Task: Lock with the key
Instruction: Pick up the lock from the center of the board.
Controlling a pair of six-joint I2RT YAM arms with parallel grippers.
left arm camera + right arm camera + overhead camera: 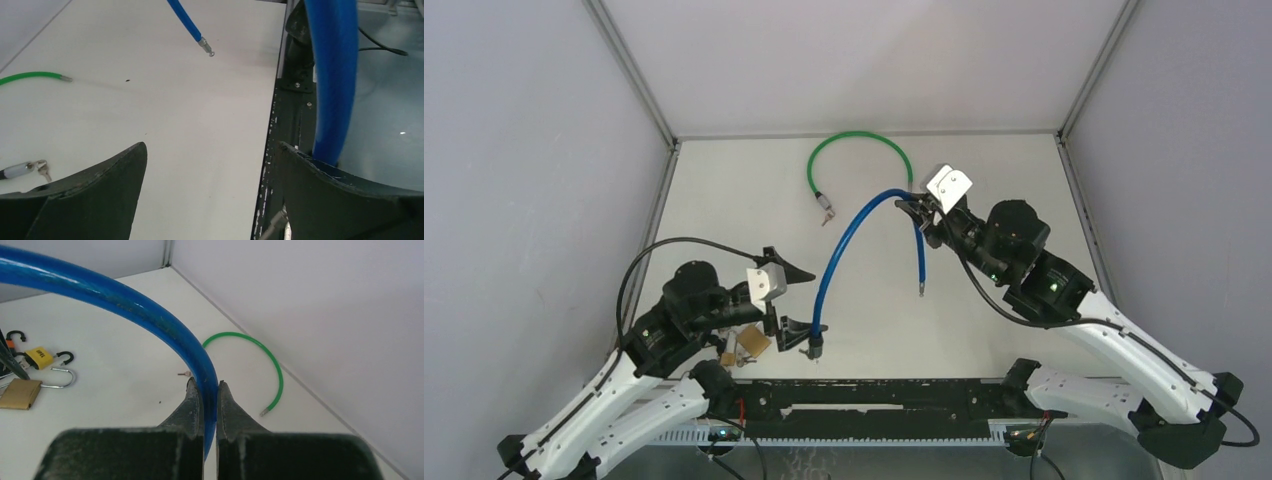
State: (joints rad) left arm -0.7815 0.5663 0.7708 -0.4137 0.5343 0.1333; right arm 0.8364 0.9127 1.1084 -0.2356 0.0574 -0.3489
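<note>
A blue cable (839,250) arcs over the table. My right gripper (916,208) is shut on it near the top of its arc, seen close in the right wrist view (207,381). One cable end hangs free (206,47); the other end lies at the lower finger of my left gripper (816,300). That gripper is wide open and empty (211,146), and the cable (332,75) passes outside its right finger. A brass padlock (752,342) with its shackle open lies under the left arm, also in the right wrist view (20,393). A small key (827,215) lies mid-table by a silver cable end (20,170).
A green cable (859,140) curves along the back of the table. A yellow padlock (40,356) and an orange one (12,337) lie next to the brass one. A black rail (874,395) runs along the near edge. Grey walls enclose the table.
</note>
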